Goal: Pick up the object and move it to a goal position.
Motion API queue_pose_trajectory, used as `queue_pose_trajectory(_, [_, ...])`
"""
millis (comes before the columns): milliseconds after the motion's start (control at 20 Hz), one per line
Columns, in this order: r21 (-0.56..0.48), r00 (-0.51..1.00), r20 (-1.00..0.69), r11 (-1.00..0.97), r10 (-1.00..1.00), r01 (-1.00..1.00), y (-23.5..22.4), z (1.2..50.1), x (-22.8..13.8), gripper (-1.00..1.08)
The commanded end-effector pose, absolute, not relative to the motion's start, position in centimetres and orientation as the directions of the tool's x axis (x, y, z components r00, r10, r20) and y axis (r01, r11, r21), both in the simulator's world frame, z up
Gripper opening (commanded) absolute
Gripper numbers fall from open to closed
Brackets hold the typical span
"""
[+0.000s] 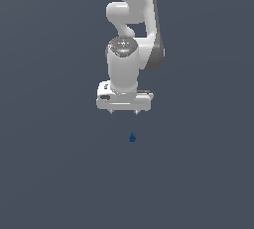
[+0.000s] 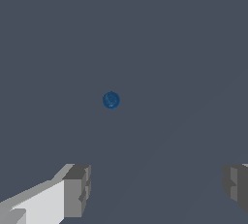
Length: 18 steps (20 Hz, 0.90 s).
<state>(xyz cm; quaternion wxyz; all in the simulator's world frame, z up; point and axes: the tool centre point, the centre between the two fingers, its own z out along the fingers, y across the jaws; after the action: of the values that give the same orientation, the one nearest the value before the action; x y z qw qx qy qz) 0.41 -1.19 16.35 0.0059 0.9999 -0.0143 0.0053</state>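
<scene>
One white Panda gripper (image 1: 124,111) hangs above a plain grey floor (image 1: 49,173), its jaws spread wide and holding nothing, with both fingertips (image 2: 77,189) set well apart in the wrist view. A tiny dark-blue object (image 1: 132,137) lies on the floor below, apart from the fingers and slightly toward the exterior view's right. The wide opening likely readies a descent over it.

glossy white arm (image 1: 130,34), matt dark-blue object (image 1: 132,137)
</scene>
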Motion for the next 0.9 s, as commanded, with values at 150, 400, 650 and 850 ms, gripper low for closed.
queue_pose_trajectory(150, [0.012,1.000,0.009,-1.000,-0.015,-0.015,-0.8,16.4,0.4,1.00])
queue_pose_trajectory(400, [0.014,0.999,0.001,-0.999,0.044,0.044,0.8,16.6,0.4,1.00])
queue_pose_trajectory(650, [0.014,0.999,0.000,-0.999,0.048,0.048,0.9,16.6,0.4,1.00])
queue_pose_trajectory(850, [0.014,0.998,0.000,-0.998,0.056,0.056,1.0,16.5,0.5,1.00])
